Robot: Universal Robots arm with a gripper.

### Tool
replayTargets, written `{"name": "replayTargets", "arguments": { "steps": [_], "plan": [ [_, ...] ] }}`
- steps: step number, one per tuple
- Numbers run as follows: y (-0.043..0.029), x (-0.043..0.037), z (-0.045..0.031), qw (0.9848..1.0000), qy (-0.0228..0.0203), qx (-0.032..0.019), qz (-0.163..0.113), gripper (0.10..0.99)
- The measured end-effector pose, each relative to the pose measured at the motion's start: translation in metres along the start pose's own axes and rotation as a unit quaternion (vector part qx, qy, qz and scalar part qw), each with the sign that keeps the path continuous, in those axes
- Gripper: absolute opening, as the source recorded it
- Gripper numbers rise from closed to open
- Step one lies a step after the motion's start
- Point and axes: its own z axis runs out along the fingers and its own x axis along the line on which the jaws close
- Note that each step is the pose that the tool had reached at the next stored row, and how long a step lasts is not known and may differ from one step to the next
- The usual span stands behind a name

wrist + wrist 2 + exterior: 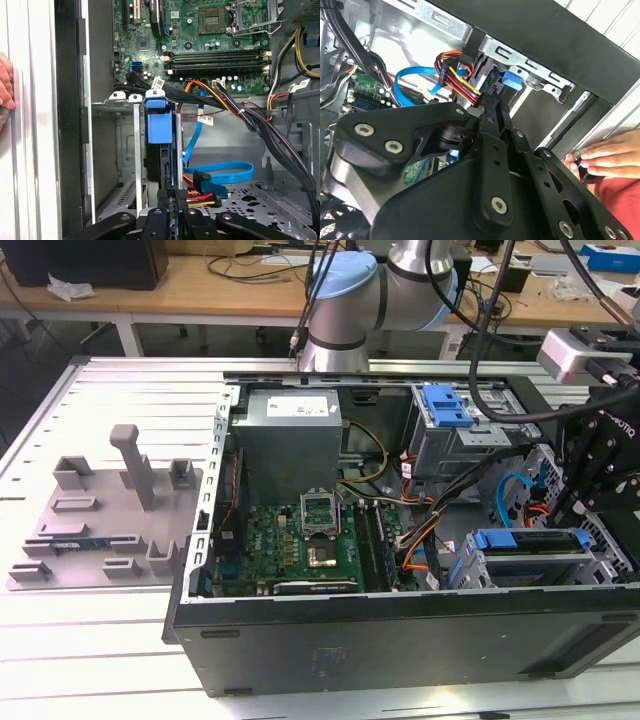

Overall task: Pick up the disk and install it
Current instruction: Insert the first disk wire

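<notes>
The disk (161, 167) is seated edge-on in the drive cage (137, 150), being released at its near edge by the opening fingers (159, 220).

Arm (345, 300) elbow raised, wrist folded low; tool (492, 105) tilted downward

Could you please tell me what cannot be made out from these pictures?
1. Label face of the disk: first wrist view, edge-on between the drive cage walls.
2. What the person's hand is touching: second wrist view, partly behind the gripper.
3. Upper part of the arm: exterior view, cut off by the picture's edge.
</notes>
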Motion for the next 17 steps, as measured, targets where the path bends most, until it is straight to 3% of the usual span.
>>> {"name": "replayTargets", "arguments": {
  "steps": [5,17],
  "plan": [
    [0.0009,-0.0003,0.0041,1.0000,0.0000,0.0000,0.000,0.165],
    [0.0007,-0.0003,0.0050,1.0000,0.0000,0.0000,0.000,0.165]
  ]
}}
